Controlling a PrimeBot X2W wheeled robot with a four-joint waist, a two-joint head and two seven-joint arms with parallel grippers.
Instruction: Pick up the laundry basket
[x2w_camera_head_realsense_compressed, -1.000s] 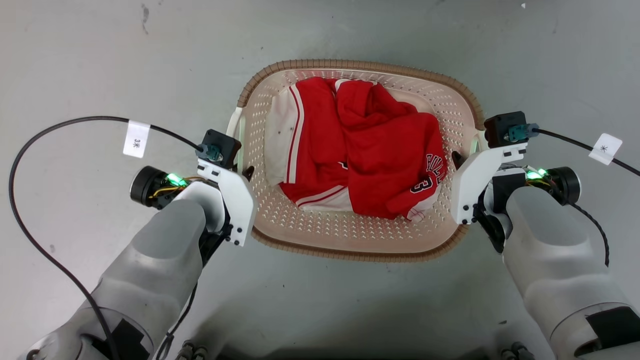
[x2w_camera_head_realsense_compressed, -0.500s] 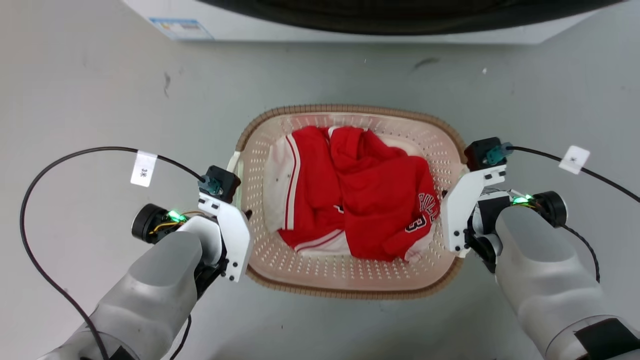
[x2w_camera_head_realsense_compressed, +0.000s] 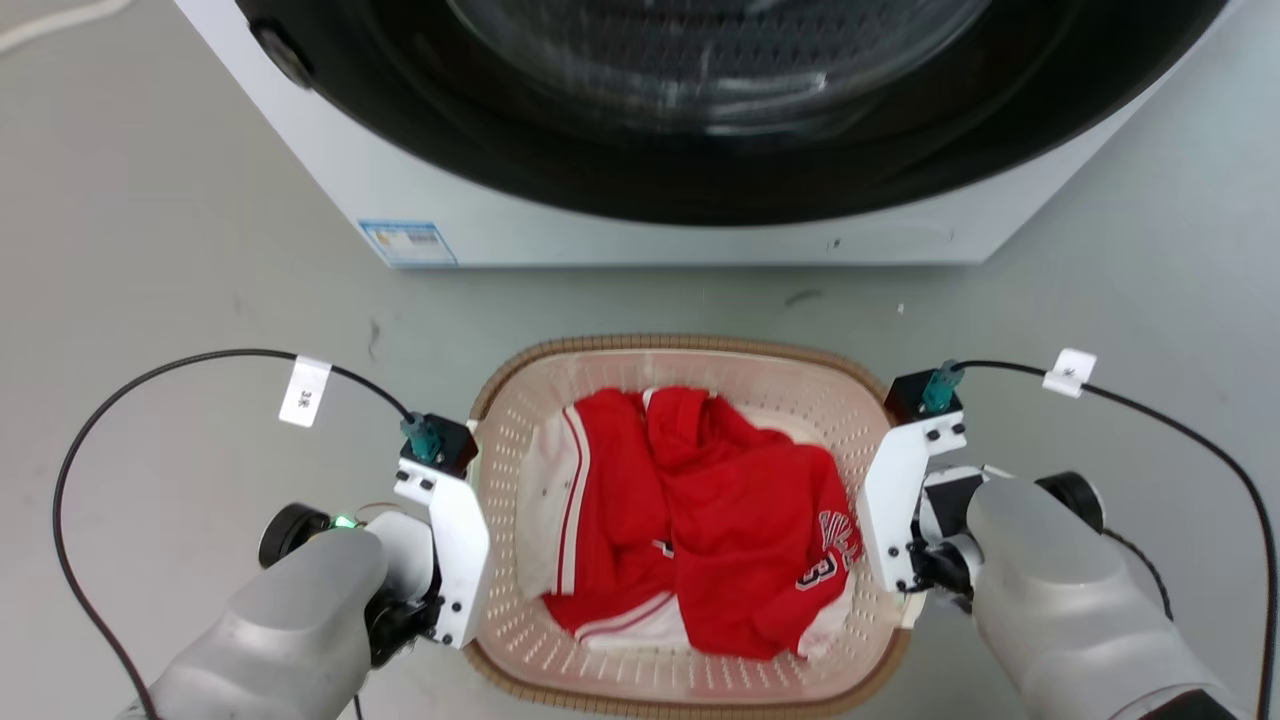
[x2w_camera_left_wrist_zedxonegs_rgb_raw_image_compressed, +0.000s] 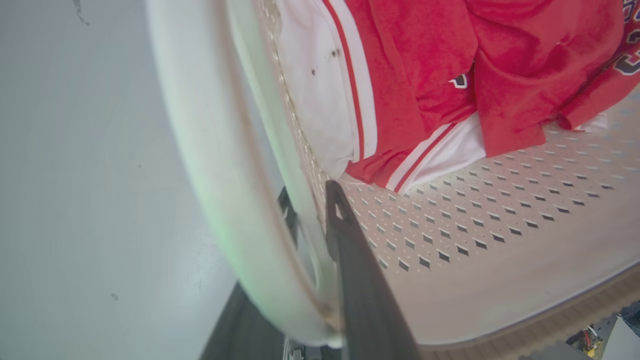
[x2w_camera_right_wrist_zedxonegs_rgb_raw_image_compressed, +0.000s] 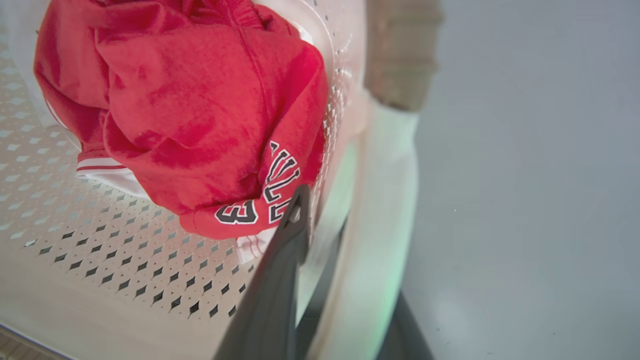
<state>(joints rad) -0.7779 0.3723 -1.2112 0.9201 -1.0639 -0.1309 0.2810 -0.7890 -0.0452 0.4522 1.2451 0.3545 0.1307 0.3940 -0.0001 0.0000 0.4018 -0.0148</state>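
Clamping down, our left gripper pinches the left white side handle with one long dark finger on each face of it. Our right gripper bites the right white side handle the same way. Both pairs of jaws stand nearly closed, with only plastic between them.

Between our wrists sits the cream perforated plastic laundry basket with its brown woven-look rim, level in the head view. Its base is clear of the grey floor. A crumpled red-and-white jersey lies loose inside.

We judge the main risk to be a tilt. If one arm rises ahead of the other, the jersey could slide to the low side, and the extra pull could drag a thin handle out from between the fingers. Beyond the far rim stands the white front-loading washing machine, near enough that a forward swing could knock the laundry basket against it.
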